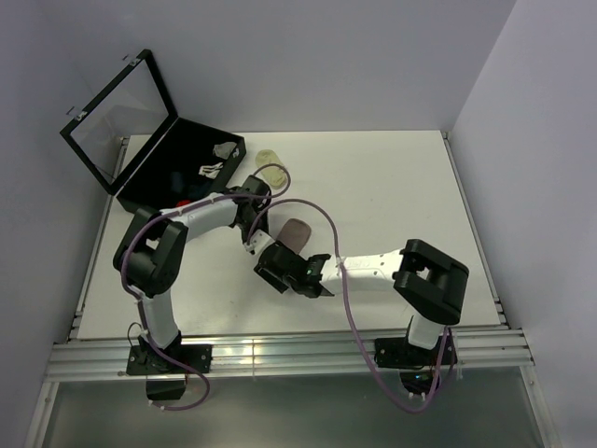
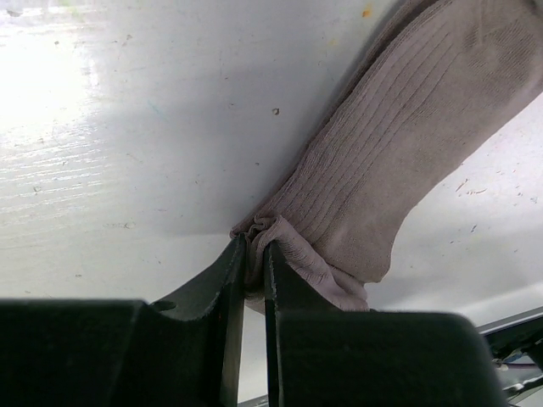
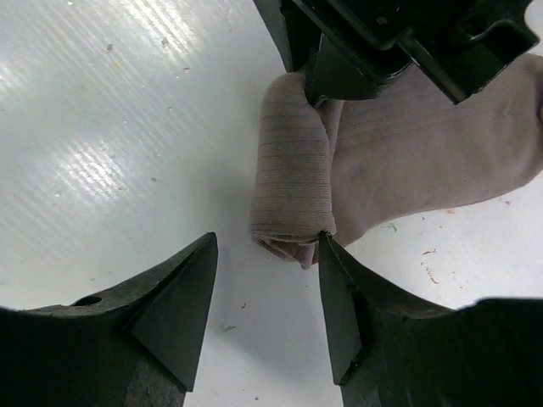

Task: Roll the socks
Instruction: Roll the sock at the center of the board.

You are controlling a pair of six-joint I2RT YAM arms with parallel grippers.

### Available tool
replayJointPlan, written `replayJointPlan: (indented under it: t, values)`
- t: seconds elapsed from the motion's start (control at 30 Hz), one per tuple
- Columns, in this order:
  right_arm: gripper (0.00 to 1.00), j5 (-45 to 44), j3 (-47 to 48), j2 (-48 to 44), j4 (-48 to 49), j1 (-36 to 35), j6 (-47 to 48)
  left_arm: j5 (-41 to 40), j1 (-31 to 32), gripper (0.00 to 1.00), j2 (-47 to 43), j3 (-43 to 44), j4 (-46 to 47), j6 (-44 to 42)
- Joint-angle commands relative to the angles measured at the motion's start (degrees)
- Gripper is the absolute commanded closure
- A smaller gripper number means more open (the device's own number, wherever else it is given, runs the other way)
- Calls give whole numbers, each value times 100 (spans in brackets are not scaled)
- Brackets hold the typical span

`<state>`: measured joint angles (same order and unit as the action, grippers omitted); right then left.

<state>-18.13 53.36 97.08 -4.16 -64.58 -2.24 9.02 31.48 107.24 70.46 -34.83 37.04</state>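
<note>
Pale lilac walls close in a white bench in the top view. At the upper left of the frame a black case lies with its clear lid propped open, a few small white-grey items inside it. Just to its right is a pale-yellow sock. Near the middle of the frame, a dusty-pink sock lies flat on the bench. The left arm reaches in from the lower left and the right arm from the lower right. Their black tips meet at the lower-left end of that sock.

From the left wrist, the sock runs from the upper right corner down to the centre, its ribbed knit plain to see. The left end effector is clenched on a bunched bit of fabric at the sock's lower end. Its two black fingers stand almost together with cloth pinched between them.

From the right wrist, the sock fills the upper right, its left end doubled over into a thick fold. The left arm's fingers come down from the top of the frame and bite that fold. The right end effector is released, jaws spread wide and grasping nothing. Its right fingertip sits just at the fold's lower edge, though whether it touches cannot be told. The other finger is well apart, over bare bench.
</note>
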Motion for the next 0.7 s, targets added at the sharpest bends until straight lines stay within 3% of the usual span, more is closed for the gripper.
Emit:
replayJointPlan:
  t: [0.0,0.47,0.53,0.67]
  values:
    - [42,-568,297,109,188,-81,163,-269,16,85,200,100,-191,-337]
    - [52,-762,482,628,355,-161,461,-111,16,85,280,100,-217,-513]
    - [62,-745,482,690,372,-161,461,-102,15,84,280,100,-217,-522]
    - [96,-490,359,515,399,-152,356,-84,16,77,218,74,-156,-531]
